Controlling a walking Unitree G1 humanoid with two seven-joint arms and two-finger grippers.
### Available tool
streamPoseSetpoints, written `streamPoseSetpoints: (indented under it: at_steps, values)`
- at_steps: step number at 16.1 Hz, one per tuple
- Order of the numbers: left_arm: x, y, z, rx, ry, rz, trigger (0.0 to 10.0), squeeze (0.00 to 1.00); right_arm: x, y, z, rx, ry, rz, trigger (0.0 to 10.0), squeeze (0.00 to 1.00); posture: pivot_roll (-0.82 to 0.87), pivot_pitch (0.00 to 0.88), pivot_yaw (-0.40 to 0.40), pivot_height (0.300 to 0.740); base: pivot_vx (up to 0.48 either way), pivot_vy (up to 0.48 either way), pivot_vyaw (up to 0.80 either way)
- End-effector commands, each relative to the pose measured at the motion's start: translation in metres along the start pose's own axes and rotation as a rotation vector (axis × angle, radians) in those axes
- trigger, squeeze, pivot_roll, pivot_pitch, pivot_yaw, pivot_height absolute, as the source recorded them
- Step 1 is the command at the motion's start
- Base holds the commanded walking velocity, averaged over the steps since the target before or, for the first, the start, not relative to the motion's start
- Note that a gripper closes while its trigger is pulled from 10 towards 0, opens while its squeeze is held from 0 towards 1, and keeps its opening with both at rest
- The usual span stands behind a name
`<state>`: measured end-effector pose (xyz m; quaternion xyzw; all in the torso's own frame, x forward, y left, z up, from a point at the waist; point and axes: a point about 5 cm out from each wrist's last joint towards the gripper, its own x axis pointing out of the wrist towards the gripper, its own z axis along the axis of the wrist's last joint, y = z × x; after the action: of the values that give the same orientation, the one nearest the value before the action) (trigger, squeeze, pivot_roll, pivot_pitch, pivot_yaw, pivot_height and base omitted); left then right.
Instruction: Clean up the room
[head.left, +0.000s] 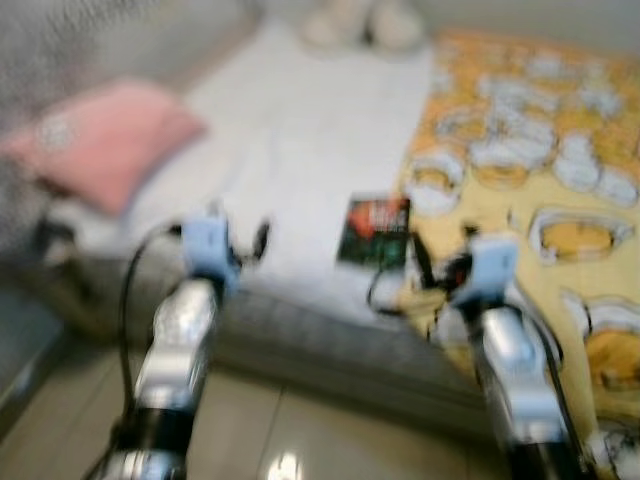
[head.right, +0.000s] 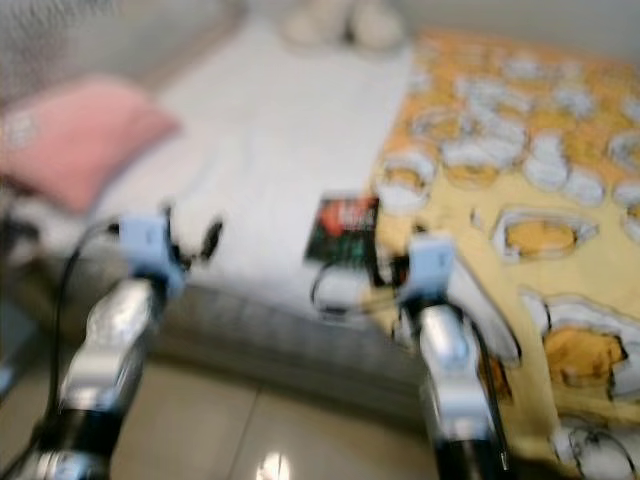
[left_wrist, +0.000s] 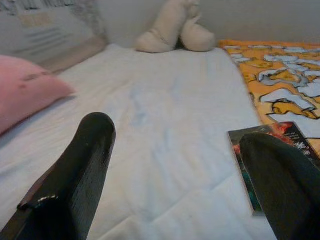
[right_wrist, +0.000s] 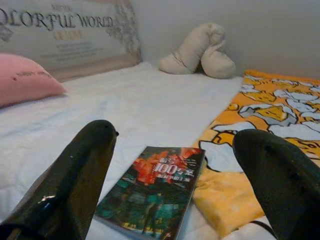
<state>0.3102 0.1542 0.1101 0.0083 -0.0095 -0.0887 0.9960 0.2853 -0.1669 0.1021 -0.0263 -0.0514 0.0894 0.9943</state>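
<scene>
I am standing at the long edge of a bed (head.left: 300, 130) covered with a white sheet, and the head views are blurred. Both arms reach forward over the grey side of the mattress. My left end effector (left_wrist: 175, 165) hovers above the bare sheet with its two black fingers spread wide, nothing between them. My right end effector (right_wrist: 172, 170) is spread just as wide and holds nothing; it hangs high over a paperback book (right_wrist: 152, 192).

The book lies flat on the sheet near the mattress edge closest to me, dark cover up with red and white lettering. One of its long sides sits just beside, perhaps touching, the border of an orange blanket (right_wrist: 280, 110) printed with white cartoon shapes, which covers the right part of the bed.

A pink pillow (head.left: 105, 140) lies at the left end of the bed. Two cream plush shapes (right_wrist: 200, 50) rest at the far side against the wall. A lettered panel (right_wrist: 60, 35) stands behind the pillow.
</scene>
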Motion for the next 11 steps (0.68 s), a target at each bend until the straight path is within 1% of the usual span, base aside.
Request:
streamPoseSetpoints:
  at_steps: [1, 3, 5, 7, 8, 9, 11]
  values:
    - [0.005, -0.022, 0.009, 0.019, -0.048, -0.089, 10.0, 0.0, -0.004, -0.013, -0.002, -0.01, 0.017, -0.047, 10.0, 0.0, -0.13, 0.0, 0.01, 0.74, 0.48, 0.0, 0.0]
    - [0.006, -0.028, 0.015, 0.001, -0.071, -0.12, 10.0, 0.0, -0.004, -0.012, -0.003, -0.006, 0.021, -0.048, 10.0, 0.0, -0.13, 0.0, 0.011, 0.74, 0.48, 0.0, 0.0]
    - [0.008, -0.024, 0.013, -0.017, -0.056, -0.087, 10.0, 0.0, -0.006, -0.012, -0.005, -0.011, 0.03, -0.051, 10.0, 0.0, -0.13, 0.0, 0.013, 0.74, 0.48, 0.0, -0.72]
    - [0.009, -0.02, 0.01, -0.013, -0.03, -0.054, 10.0, 0.0, -0.007, -0.012, -0.004, -0.009, 0.024, -0.048, 10.0, 0.0, -0.13, 0.0, 0.013, 0.74, 0.48, 0.0, 0.0]
    - [0.009, -0.017, 0.007, -0.017, -0.015, -0.033, 10.0, 0.0, -0.007, -0.011, -0.003, -0.012, 0.024, -0.046, 10.0, 0.0, -0.14, 0.0, 0.014, 0.74, 0.0, 0.0, 0.0]
    - [0.009, -0.018, 0.005, -0.024, 0.003, -0.044, 10.0, 0.0, -0.007, -0.011, -0.003, -0.015, 0.022, -0.046, 10.0, 0.0, -0.14, 0.0, 0.014, 0.74, 0.0, 0.0, 0.0]
    - [0.01, -0.017, 0.004, -0.018, 0.002, -0.047, 10.0, 0.0, -0.008, -0.011, -0.003, -0.016, 0.029, -0.045, 10.0, 0.0, -0.14, 0.0, 0.014, 0.74, 0.0, 0.0, 0.0]
